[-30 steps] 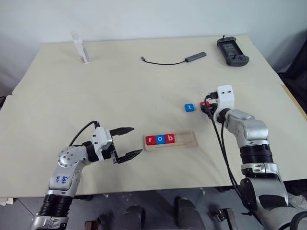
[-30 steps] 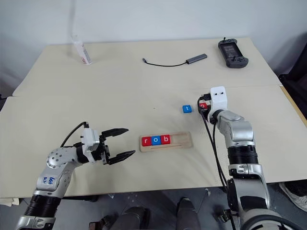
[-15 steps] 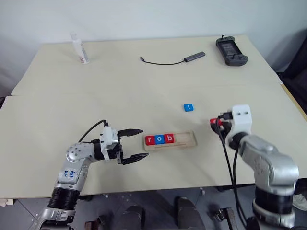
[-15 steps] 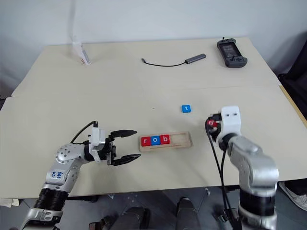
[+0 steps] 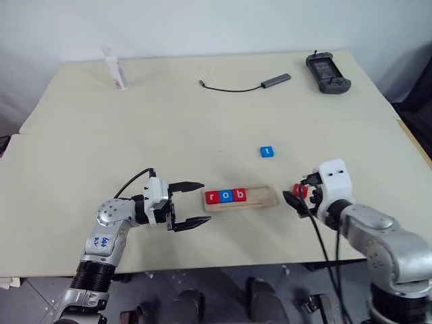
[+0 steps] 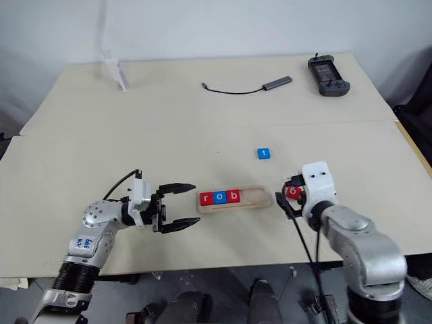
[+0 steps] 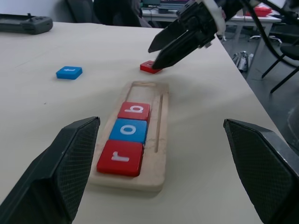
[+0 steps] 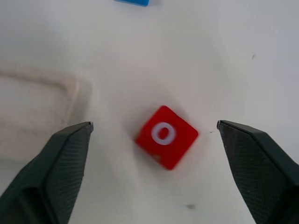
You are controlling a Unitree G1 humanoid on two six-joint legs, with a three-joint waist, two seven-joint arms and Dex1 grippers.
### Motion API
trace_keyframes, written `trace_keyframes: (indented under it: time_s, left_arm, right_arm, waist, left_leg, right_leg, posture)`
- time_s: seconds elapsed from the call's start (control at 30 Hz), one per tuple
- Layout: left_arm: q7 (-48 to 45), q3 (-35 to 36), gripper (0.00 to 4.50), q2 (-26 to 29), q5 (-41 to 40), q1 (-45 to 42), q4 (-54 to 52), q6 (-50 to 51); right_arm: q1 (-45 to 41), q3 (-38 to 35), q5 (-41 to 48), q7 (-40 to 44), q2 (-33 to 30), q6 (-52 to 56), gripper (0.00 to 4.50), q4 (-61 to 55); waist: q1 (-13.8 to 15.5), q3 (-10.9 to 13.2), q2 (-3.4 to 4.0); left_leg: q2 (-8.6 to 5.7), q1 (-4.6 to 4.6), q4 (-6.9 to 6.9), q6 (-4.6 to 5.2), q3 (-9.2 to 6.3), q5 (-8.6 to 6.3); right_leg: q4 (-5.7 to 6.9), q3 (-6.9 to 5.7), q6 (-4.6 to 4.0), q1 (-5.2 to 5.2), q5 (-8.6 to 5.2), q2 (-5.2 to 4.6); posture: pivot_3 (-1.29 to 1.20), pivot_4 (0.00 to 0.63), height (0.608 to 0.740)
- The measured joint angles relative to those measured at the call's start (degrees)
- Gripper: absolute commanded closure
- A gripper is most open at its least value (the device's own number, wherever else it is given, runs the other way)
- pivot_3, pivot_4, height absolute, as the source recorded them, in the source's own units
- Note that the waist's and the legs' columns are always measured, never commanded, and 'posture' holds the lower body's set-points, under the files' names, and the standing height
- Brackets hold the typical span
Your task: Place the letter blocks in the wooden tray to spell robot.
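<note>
Table, red o block between spread jaws

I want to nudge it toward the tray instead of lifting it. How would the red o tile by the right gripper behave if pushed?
The small flat red rounded-square tile with a white o lies flat on the smooth pale table, so it would likely slide, not tip or roll. It looks rigid and light. It sits turned cornerwise between the open right gripper's fingers, so a one-sided push may spin it.

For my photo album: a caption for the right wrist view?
Open right gripper above the red o block beside the wooden tray.
</note>
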Motion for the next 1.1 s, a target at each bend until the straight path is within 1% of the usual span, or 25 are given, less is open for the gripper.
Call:
trace_keyframes:
  time_s: [0.07,0.1,0.13,0.3,0.43,0.53,0.77,0.9,1.1]
  left_arm:
    - [0.25,0.69,0.0,0.9,0.02,0.58,-0.18,0.0]
    - [0.54,0.97,0.0,1.18,0.02,0.72,-0.2,0.0]
    - [0.66,1.12,0.0,1.24,0.01,0.79,-0.29,0.0]
    - [1.2,1.26,0.0,1.35,-0.12,1.43,-2.27,0.02]
    - [1.05,1.39,0.0,2.07,-0.34,3.15,-3.98,0.67]
    - [1.07,1.33,0.0,2.21,-0.35,4.0,-5.03,0.89]
    - [1.89,1.92,0.0,2.95,-0.35,4.66,-6.49,0.93]
    - [2.54,2.04,0.0,3.04,-0.35,5.56,-6.61,0.85]
    - [3.39,2.09,0.0,3.03,-0.35,5.82,-6.75,0.66]
  right_arm:
    - [0.33,1.59,-0.14,9.53,-9.03,-8.66,0.03,5.62]
    - [0.07,2.52,-0.23,13.88,-12.06,-13.43,0.03,8.8]
    - [-0.37,3.18,-0.29,16.66,-13.25,-16.75,0.03,11.3]
    - [-6.71,10.76,-2.3,29.18,-14.35,-30.46,0.03,27.51]
    - [-12.61,14.74,-5.14,35.49,-14.26,-38.73,0.03,38.5]
    - [-17.34,16.93,-7.91,37.94,-13.02,-43.19,0.66,45.47]
    - [-20.04,19.04,-9.94,44.59,-12.63,-47.09,3.03,48.02]
    - [-23.53,20.67,-9.84,47.22,-9.78,-45.7,3.06,47.3]
    - [-29.24,22.02,-7.4,49.04,-5.8,-38.66,3.06,38.65]
  waist:
    - [0.13,0.02,-0.01]
    - [0.14,0.02,-0.02]
    - [0.14,0.01,-0.02]
    - [0.02,0.02,-0.06]
    - [0.04,0.02,-0.06]
    - [0.03,0.02,-0.06]
    - [0.07,0.02,-0.06]
    - [-0.1,0.03,-0.05]
    - [0.29,0.03,-0.04]
  left_leg:
    - [0.05,0.02,-0.03,0.02,0.1,0.0]
    - [0.06,0.04,-0.03,0.02,0.12,0.0]
    - [0.09,0.04,-0.03,0.02,0.13,0.0]
    - [0.15,0.07,-0.02,0.01,0.37,-0.01]
    - [0.14,0.07,0.0,0.01,0.37,-0.01]
    - [0.17,0.1,0.03,0.0,0.43,-0.01]
    - [0.18,0.1,0.04,-0.02,0.42,-0.03]
    - [0.2,0.07,0.03,-0.04,0.46,-0.04]
    - [0.17,0.01,0.04,-0.03,0.38,-0.05]
  right_leg:
    - [-0.08,-0.02,0.06,0.05,0.03,0.0]
    - [-0.12,-0.02,0.06,0.05,0.03,0.0]
    - [-0.13,-0.03,0.07,0.05,0.04,0.01]
    - [-0.11,-0.02,0.12,-0.02,0.07,-0.04]
    - [-0.13,-0.03,0.12,-0.02,0.07,-0.05]
    - [-0.14,-0.06,0.16,-0.01,0.09,-0.05]
    - [-0.14,-0.07,0.15,-0.02,0.09,-0.05]
    - [-0.12,-0.06,0.15,-0.1,0.09,-0.05]
    - [-0.13,-0.13,0.14,-0.11,0.1,-0.09]
  posture:
    - [0.0,0.15,0.74]
    - [0.0,0.15,0.74]
    - [0.0,0.15,0.74]
    - [0.0,0.15,0.74]
    - [0.0,0.15,0.74]
    - [0.0,0.15,0.74]
    - [0.0,0.15,0.74]
    - [0.0,0.15,0.74]
    - [0.0,0.15,0.74]
